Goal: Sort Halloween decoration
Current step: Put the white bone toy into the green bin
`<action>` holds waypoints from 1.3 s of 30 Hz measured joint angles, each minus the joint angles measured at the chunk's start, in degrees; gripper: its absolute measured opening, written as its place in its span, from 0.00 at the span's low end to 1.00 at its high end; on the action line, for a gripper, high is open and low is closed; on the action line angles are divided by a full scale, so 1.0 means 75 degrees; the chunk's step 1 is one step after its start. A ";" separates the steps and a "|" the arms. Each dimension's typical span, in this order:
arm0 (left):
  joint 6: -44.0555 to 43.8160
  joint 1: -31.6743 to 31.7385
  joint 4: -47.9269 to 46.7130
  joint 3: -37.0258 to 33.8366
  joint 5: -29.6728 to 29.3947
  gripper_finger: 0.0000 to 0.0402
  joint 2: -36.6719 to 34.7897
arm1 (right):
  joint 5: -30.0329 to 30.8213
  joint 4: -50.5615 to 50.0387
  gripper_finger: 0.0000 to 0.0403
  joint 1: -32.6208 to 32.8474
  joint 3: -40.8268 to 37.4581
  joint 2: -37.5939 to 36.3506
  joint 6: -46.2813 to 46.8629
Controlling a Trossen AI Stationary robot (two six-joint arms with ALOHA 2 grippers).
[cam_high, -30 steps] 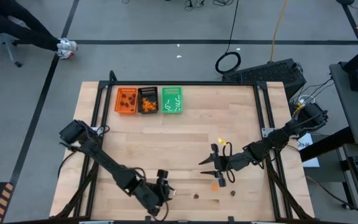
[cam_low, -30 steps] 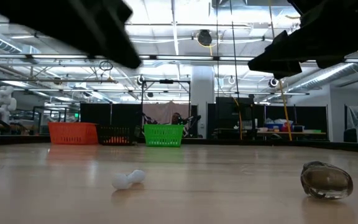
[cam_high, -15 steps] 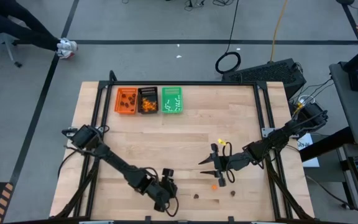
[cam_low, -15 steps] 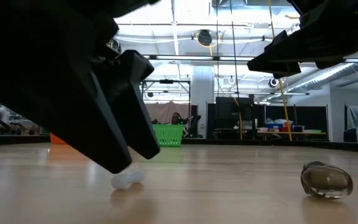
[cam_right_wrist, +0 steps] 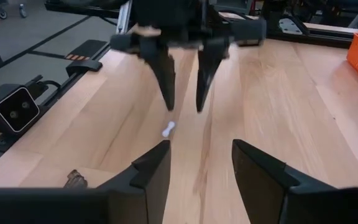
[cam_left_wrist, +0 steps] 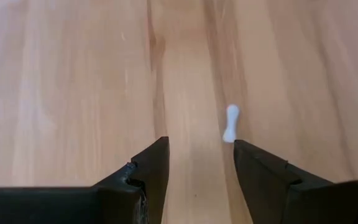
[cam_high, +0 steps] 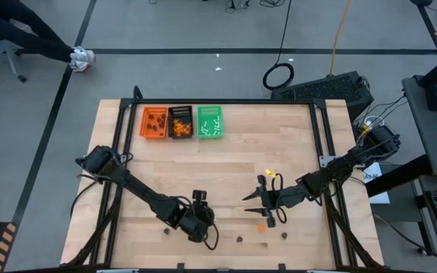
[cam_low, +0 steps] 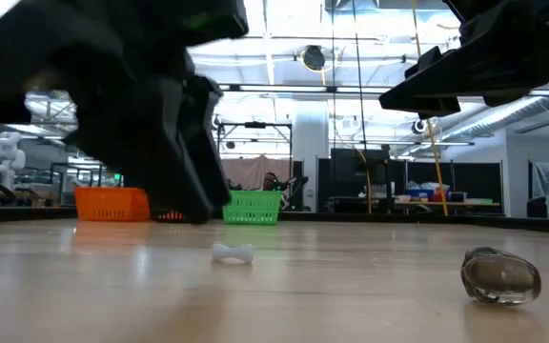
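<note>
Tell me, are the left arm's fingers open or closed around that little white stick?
Open. The left gripper shows a clear gap, and the white stick lies on the table beyond its fingers, untouched.

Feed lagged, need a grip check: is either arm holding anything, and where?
Nothing is held. The left gripper hovers with open jaws near the white stick on the table; the right gripper is empty, jaws open.

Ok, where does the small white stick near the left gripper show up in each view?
High view: not made out, too small beside the left gripper.
Low view: white stick on the table, left of centre.
Left wrist view: stick just ahead of the open jaws.
Right wrist view: stick below the left gripper.
Shared landmark: the left gripper.
</note>
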 joint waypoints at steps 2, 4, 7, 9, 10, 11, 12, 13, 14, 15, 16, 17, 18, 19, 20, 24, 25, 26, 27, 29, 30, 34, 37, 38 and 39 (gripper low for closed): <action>-0.0097 -0.0041 -0.0006 0.0000 -0.0079 0.44 -0.0176 | 0.0001 -0.0024 0.38 0.0000 0.0000 0.0000 0.0000; -0.0092 -0.0068 0.0168 0.0000 -0.0108 0.44 -0.0258 | 0.0003 -0.0030 0.38 -0.0003 0.0000 0.0000 -0.0026; -0.0107 -0.0066 0.0414 -0.0081 -0.0103 0.44 -0.0247 | 0.0003 -0.0022 0.38 -0.0003 0.0000 0.0000 -0.0058; -0.0260 0.0034 0.0833 -0.0242 0.0022 0.44 -0.0179 | 0.0006 -0.0021 0.38 -0.0003 0.0000 0.0000 -0.0058; -0.0361 0.0079 0.1046 -0.0316 0.0164 0.44 -0.0148 | 0.0006 -0.0027 0.38 -0.0003 0.0000 0.0000 -0.0058; -0.0480 0.0113 0.1099 -0.0372 0.0212 0.44 -0.0134 | 0.0006 -0.0027 0.38 -0.0003 0.0000 0.0000 -0.0058; -0.0561 0.0145 0.1078 -0.0400 0.0244 0.44 -0.0116 | 0.0006 -0.0027 0.38 -0.0003 0.0000 0.0000 -0.0054; -0.0668 0.0171 0.1182 -0.0399 0.0253 0.44 -0.0076 | 0.0006 -0.0032 0.38 -0.0003 0.0000 0.0000 -0.0040; -0.0702 0.0187 0.1245 -0.0387 0.0297 0.44 -0.0035 | 0.0004 -0.0048 0.38 -0.0003 0.0000 0.0000 -0.0022; -0.0704 0.0196 0.1216 -0.0385 0.0303 0.44 -0.0018 | 0.0006 -0.0064 0.38 -0.0003 0.0000 0.0000 -0.0021; -0.0704 0.0197 0.1177 -0.0393 0.0358 0.44 -0.0002 | 0.0005 -0.0065 0.38 -0.0003 0.0000 0.0000 -0.0023; -0.0708 0.0197 0.1240 -0.0393 0.0446 0.44 0.0048 | 0.0004 -0.0071 0.38 -0.0003 0.0000 0.0000 -0.0022; -0.0713 0.0197 0.1329 -0.0392 0.0561 0.44 0.0091 | 0.0004 -0.0085 0.38 -0.0003 0.0000 0.0000 -0.0017; -0.0713 0.0197 0.1334 -0.0391 0.0629 0.44 0.0108 | 0.0006 -0.0091 0.38 -0.0003 0.0000 0.0000 -0.0017; -0.0716 0.0197 0.1327 -0.0396 0.0655 0.44 0.0120 | 0.0003 -0.0091 0.38 -0.0003 0.0000 0.0000 -0.0014; -0.0909 0.0185 0.1370 -0.0398 0.0641 0.44 0.0252 | 0.0006 -0.0098 0.38 -0.0003 0.0000 0.0000 -0.0018; -0.0971 0.0188 0.1352 -0.0402 0.0633 0.44 0.0300 | 0.0006 -0.0090 0.38 -0.0003 0.0000 0.0000 -0.0020; -0.1080 0.0205 0.1413 -0.0398 0.0636 0.44 0.0351 | 0.0005 -0.0088 0.38 -0.0003 0.0000 0.0000 -0.0021; -0.1108 0.0222 0.1412 -0.0393 0.0631 0.44 0.0387 | 0.0006 -0.0091 0.38 -0.0003 0.0000 0.0000 -0.0028; -0.1166 0.0248 0.1416 -0.0396 0.0650 0.44 0.0408 | 0.0006 -0.0088 0.38 -0.0003 0.0000 0.0000 -0.0050; -0.1212 0.0271 0.1471 -0.0392 0.0662 0.44 0.0429 | 0.0006 -0.0088 0.38 -0.0003 0.0000 0.0000 -0.0050; -0.1307 0.0334 0.1412 -0.0391 0.0854 0.40 0.0457 | 0.0006 -0.0088 0.38 -0.0003 0.0000 0.0000 -0.0052; -0.1267 0.0354 0.1412 -0.0391 0.0987 0.33 0.0454 | 0.0007 -0.0087 0.38 -0.0006 0.0000 0.0000 -0.0073; -0.1219 0.0351 0.1410 -0.0391 0.0991 0.30 0.0454 | 0.0009 -0.0088 0.38 -0.0006 0.0000 0.0000 -0.0082; -0.1159 0.0349 0.1411 -0.0391 0.1015 0.26 0.0454 | 0.0009 -0.0088 0.38 -0.0006 0.0000 0.0000 -0.0082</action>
